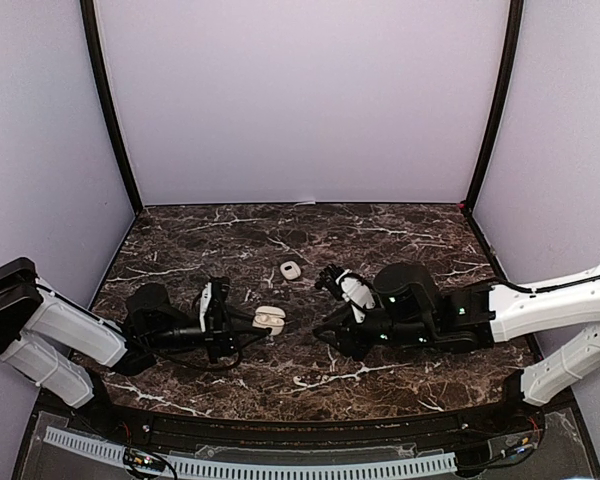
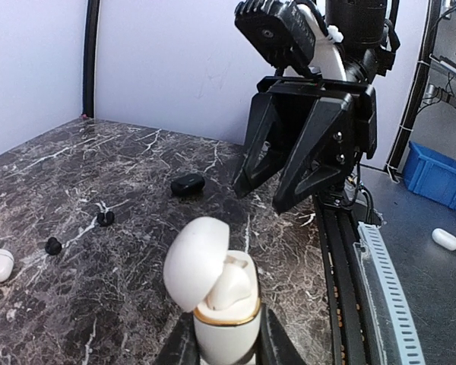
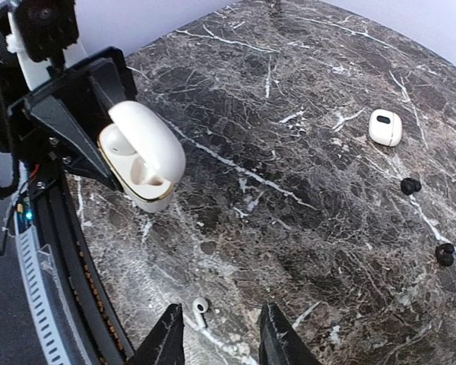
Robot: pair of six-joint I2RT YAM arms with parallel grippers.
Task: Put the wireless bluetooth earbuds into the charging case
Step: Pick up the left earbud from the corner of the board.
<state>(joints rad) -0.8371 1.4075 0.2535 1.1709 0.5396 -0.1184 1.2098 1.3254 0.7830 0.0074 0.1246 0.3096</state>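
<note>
My left gripper point(image 2: 224, 346) is shut on the base of a cream charging case point(image 2: 222, 304) with a gold rim and holds it upright, lid open. One cream bud point(image 2: 232, 289) sits in it. The case also shows in the top view point(image 1: 270, 318) and in the right wrist view point(image 3: 140, 156). My right gripper point(image 3: 222, 346) is open and empty, well above the marble facing the case. A white stemmed earbud point(image 3: 200, 310) lies on the table just inside its left finger point(image 3: 167, 342). Two black earbuds point(image 3: 410, 185) point(image 3: 444, 254) lie further off.
A small white closed case point(image 3: 385, 126) rests on the marble table point(image 3: 304, 91), and it also shows in the top view point(image 1: 290, 270). A black case point(image 2: 188, 184) lies beyond the black buds point(image 2: 105, 217). The table's front rail point(image 2: 342, 251) runs close by both grippers.
</note>
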